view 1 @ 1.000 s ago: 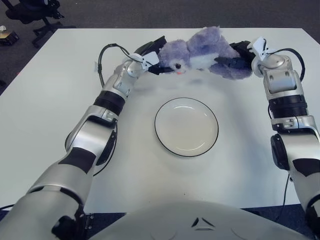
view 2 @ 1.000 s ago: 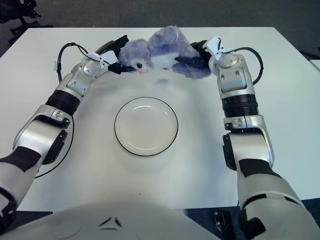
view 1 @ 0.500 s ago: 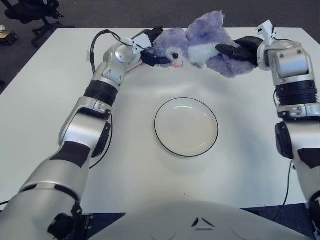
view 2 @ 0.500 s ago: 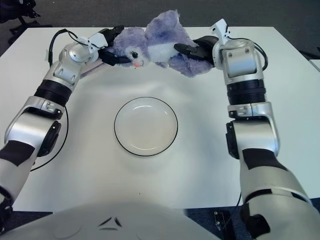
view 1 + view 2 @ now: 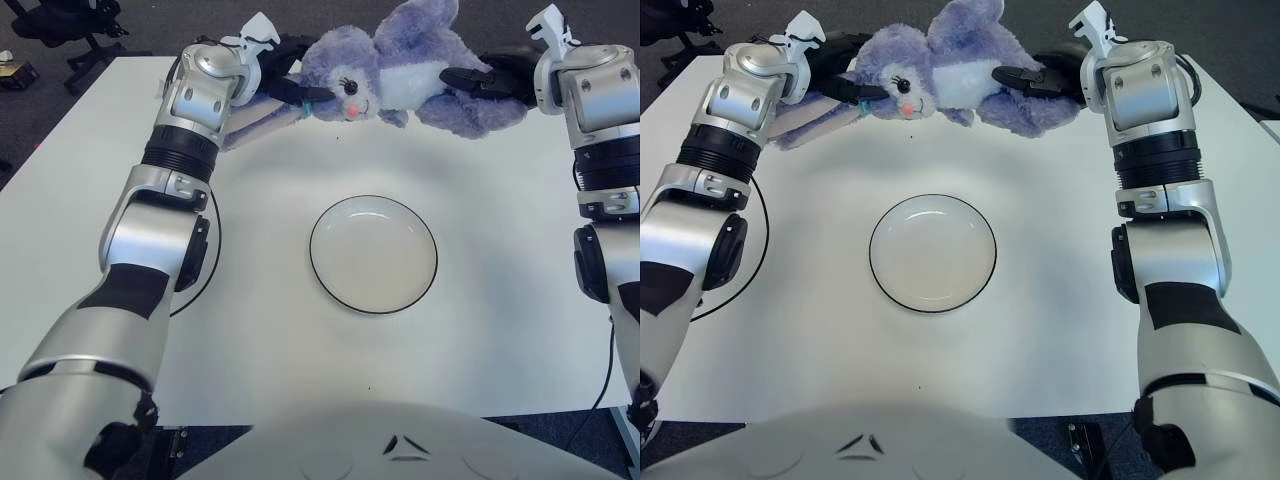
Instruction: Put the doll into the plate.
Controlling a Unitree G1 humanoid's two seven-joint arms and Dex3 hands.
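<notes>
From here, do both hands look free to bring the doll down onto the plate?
Probably yes: the left hand and right hand hold the doll beyond the plate, with only bare table between.

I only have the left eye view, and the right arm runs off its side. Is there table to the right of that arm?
Observer: Yes. The right eye view shows the table reaching past the right arm to its own edge.
Operator: Anything past that edge?
Observer: Dark floor, and a white corner of something at the frame's side. Otherwise it matches yours: left hand and right hand grip the doll beyond the plate.
</notes>
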